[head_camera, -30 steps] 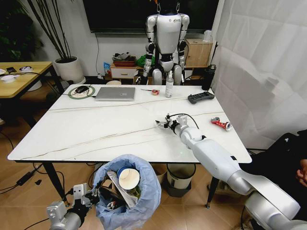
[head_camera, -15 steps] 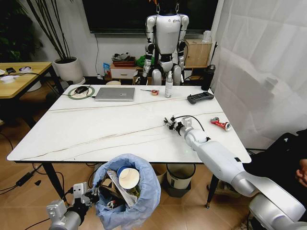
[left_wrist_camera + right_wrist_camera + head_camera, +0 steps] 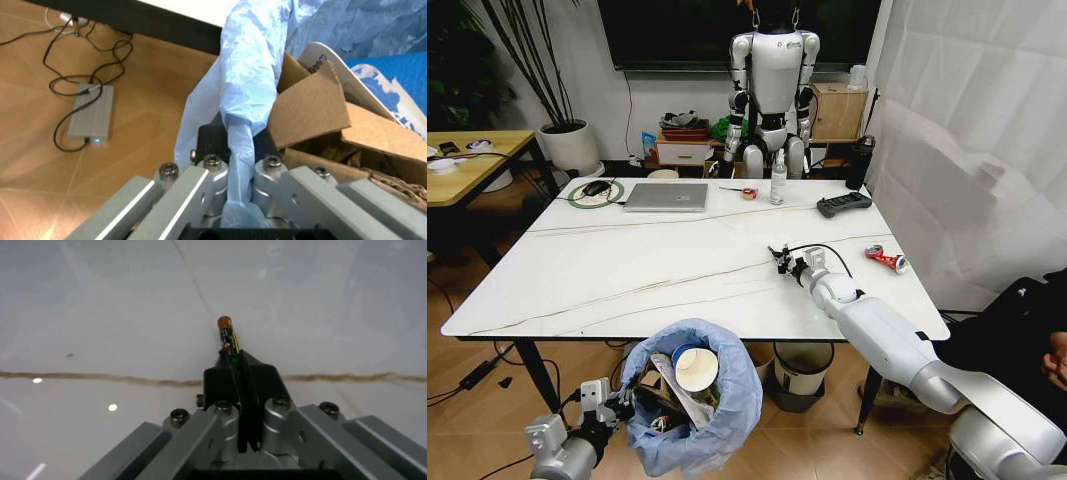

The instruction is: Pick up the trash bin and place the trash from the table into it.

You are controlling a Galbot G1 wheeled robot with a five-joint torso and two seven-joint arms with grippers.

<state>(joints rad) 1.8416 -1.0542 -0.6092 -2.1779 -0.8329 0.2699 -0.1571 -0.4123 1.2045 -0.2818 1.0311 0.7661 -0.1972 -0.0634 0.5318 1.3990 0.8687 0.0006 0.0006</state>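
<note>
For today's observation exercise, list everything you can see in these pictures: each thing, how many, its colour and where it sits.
trash bin: one, light-blue bag, below table's near edge, filled with cardboard, cup
crushed can: one, red, table's right side
small battery-like stick: one, orange-tipped, in right gripper
laptop: one, silver, table's far side
controller: one, black, far right
spray bottle: one, white, far edge
table: one, white marble
left gripper: shut on bin's bag
right gripper: shut, over table

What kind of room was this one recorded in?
Probably a robotics lab or office: a humanoid robot hangs behind the marble-look table, which holds a laptop, and a large dark screen is on the wall.
</note>
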